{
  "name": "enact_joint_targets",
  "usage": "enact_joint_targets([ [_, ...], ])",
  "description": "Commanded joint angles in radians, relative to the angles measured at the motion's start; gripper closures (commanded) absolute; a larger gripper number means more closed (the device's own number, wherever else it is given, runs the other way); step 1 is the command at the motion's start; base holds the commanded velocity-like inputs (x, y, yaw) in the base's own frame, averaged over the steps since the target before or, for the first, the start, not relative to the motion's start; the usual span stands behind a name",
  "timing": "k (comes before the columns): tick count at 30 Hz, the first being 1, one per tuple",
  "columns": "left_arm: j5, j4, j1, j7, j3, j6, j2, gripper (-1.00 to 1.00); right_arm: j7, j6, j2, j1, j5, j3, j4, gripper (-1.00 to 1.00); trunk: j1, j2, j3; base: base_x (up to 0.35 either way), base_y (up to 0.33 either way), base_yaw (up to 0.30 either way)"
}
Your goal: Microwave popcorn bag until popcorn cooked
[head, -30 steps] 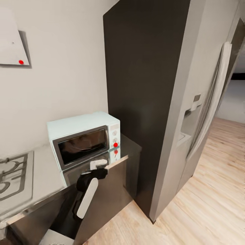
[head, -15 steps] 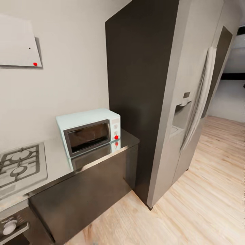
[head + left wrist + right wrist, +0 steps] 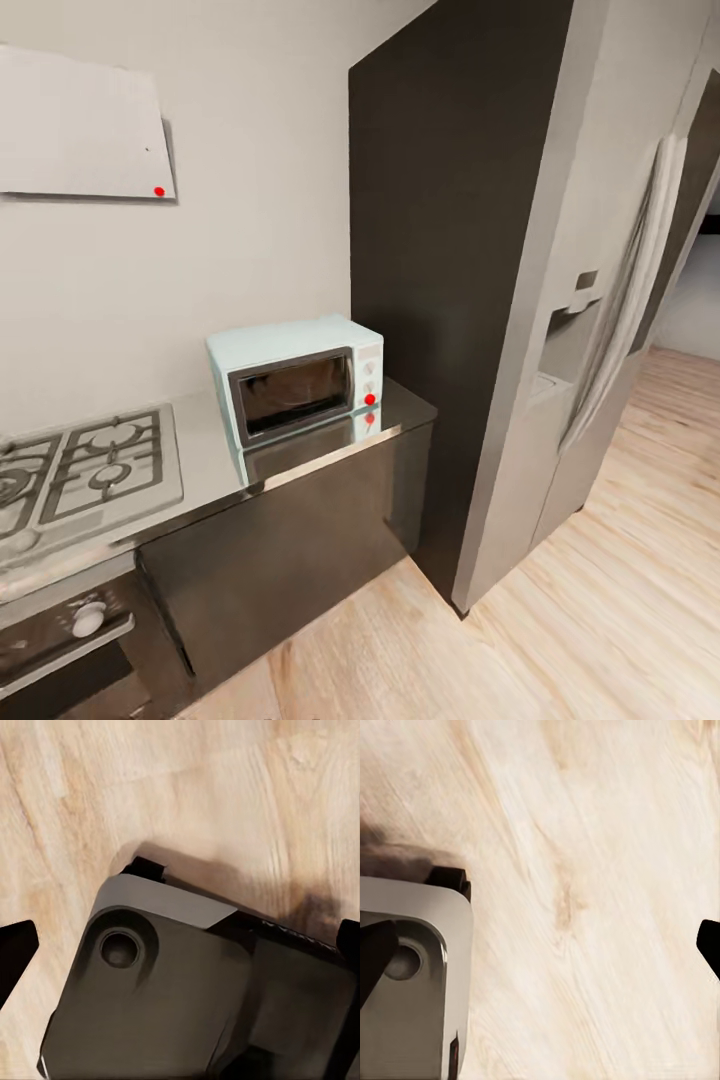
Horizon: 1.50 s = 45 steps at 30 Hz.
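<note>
The pale mint-blue microwave (image 3: pixel 295 380) stands on the steel countertop (image 3: pixel 210 445) against the wall, its dark glass door shut and a red dot on its knob panel. The popcorn bag and the popcorn are out of view. In the left wrist view my left gripper (image 3: pixel 180 945) hangs open over the wooden floor, its dark fingertips (image 3: pixel 15 949) at the picture's two edges. In the right wrist view my right gripper (image 3: pixel 540 949) is open too, with nothing between its fingertips (image 3: pixel 709 945).
A gas hob (image 3: pixel 90 475) lies left of the microwave, with a dark oven (image 3: pixel 60 640) below it and a flat white hood (image 3: pixel 80 125) above. A tall dark panel (image 3: pixel 440 250) and a steel fridge (image 3: pixel 600 350) stand to the right. My grey base (image 3: pixel 187 997) is under both grippers.
The camera has pulled back and turned, so more of the hob and the oven show. The arm seen in front of the microwave a second ago has left the head view.
</note>
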Motion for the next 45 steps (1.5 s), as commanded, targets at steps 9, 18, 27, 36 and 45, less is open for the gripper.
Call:
enact_joint_targets([
  [9, 0.013, -0.001, 0.037, 0.004, -0.008, -0.009, 0.001, -1.00, -0.009, -0.062, 0.049, -0.001, 0.008, 0.109, -0.011, -1.00, 0.000, -0.001, -0.001, 0.000, 0.000, 0.295],
  [18, 0.081, -0.001, 0.037, 0.004, -0.008, -0.009, 0.003, -1.00, -0.017, -0.073, 0.051, -0.001, 0.002, 0.118, -0.011, -1.00, 0.000, -0.001, -0.001, 0.000, 0.000, 0.300],
  [27, 0.083, -0.001, 0.037, 0.004, -0.008, -0.009, 0.008, -1.00, -0.045, -0.076, 0.050, -0.001, 0.000, 0.119, -0.011, -1.00, 0.000, -0.001, -0.001, 0.030, -0.147, 0.206],
  [36, 0.085, -0.001, 0.037, 0.004, -0.008, -0.009, 0.009, -1.00, -0.044, -0.074, 0.050, -0.001, 0.005, 0.123, -0.011, -1.00, 0.000, -0.001, -0.001, 0.085, -0.273, 0.012],
  [45, 0.089, -0.001, 0.037, 0.005, -0.007, -0.009, 0.009, -1.00, -0.045, -0.075, 0.050, -0.001, 0.004, 0.125, -0.011, -1.00, 0.000, -0.001, -0.001, 0.074, -0.273, 0.245],
])
